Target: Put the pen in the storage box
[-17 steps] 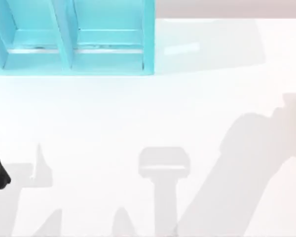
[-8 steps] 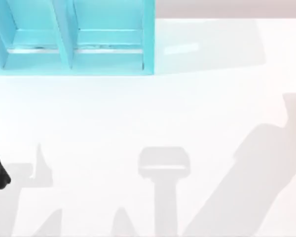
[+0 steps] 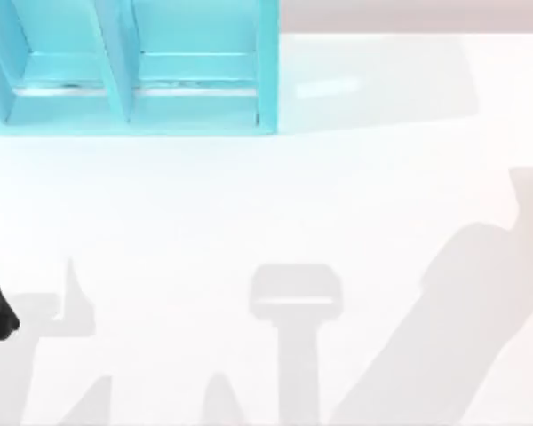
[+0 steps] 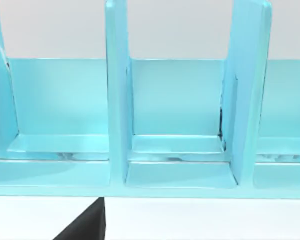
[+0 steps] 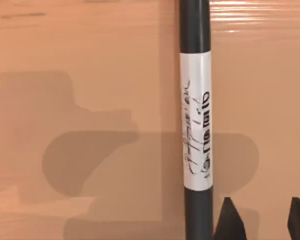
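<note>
**A:** Which step is in hand?

**B:** The approach, I'd judge. In the right wrist view the pen (image 5: 196, 120) lies flat on the worktop (image 5: 80, 75), its light printed band facing up, and the right tool (image 5: 262, 220) hovers just beside the barrel. Two dark fingertips (image 5: 229, 220) show with a clear gap between them, so it is open and holds nothing.

**A:** And the storage box?

**B:** The turquoise storage box (image 3: 133, 71) stands at the far left of the worktop in the top view, its compartments split by upright dividers. The left wrist view looks straight into those bays.

**A:** What does the next move call for?

**B:** Shifting the fingertips sideways so they straddle the barrel, lowering, then closing across it; the pen is slim and round, so an off-centre pinch could roll it.

**A:** Anything in the way?

**B:** Nothing lies near the pen. The left tool (image 4: 85, 225) sits near the box front at the worktop's left edge; whether it is open I cannot tell. The dividers will need care at the drop.
</note>
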You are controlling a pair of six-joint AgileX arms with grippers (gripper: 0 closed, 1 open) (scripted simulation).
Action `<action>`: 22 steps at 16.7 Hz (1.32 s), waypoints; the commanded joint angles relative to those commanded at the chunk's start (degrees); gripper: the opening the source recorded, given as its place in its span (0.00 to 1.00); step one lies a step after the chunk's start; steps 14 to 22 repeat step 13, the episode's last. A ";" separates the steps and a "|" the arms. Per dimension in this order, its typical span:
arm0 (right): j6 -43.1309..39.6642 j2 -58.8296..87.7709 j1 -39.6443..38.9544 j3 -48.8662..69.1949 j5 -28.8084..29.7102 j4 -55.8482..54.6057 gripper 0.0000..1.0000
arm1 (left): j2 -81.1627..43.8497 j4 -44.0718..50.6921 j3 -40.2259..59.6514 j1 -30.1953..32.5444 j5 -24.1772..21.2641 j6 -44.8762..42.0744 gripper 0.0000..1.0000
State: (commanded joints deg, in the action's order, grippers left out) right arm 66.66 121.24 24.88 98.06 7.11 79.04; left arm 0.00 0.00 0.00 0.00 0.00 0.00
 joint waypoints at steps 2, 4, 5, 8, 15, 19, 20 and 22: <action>0.00 0.00 0.00 0.00 0.00 0.00 0.60 | 0.00 0.00 0.00 0.00 0.00 0.00 1.00; 0.00 0.00 0.00 0.00 0.00 0.00 0.75 | 0.00 0.00 0.00 0.00 0.00 0.00 1.00; 0.00 0.00 0.00 0.00 0.00 0.00 0.83 | 0.00 0.00 0.00 0.00 0.00 0.00 1.00; 0.00 0.00 0.00 0.00 0.00 0.00 1.00 | 0.00 0.00 0.00 0.00 0.00 0.00 1.00; 0.00 0.00 0.00 0.00 0.00 0.00 1.00 | 0.00 0.00 0.00 0.00 0.00 0.00 1.00; 0.00 0.00 0.00 0.00 0.00 0.00 1.00 | 0.00 0.00 0.00 0.00 0.00 0.00 1.00; 0.00 0.00 0.00 0.00 0.00 0.00 1.00 | 0.00 0.00 0.00 0.00 0.00 0.00 1.00; 0.00 0.00 0.00 0.00 0.00 0.00 1.00 | 0.00 0.00 0.00 0.00 0.00 0.00 1.00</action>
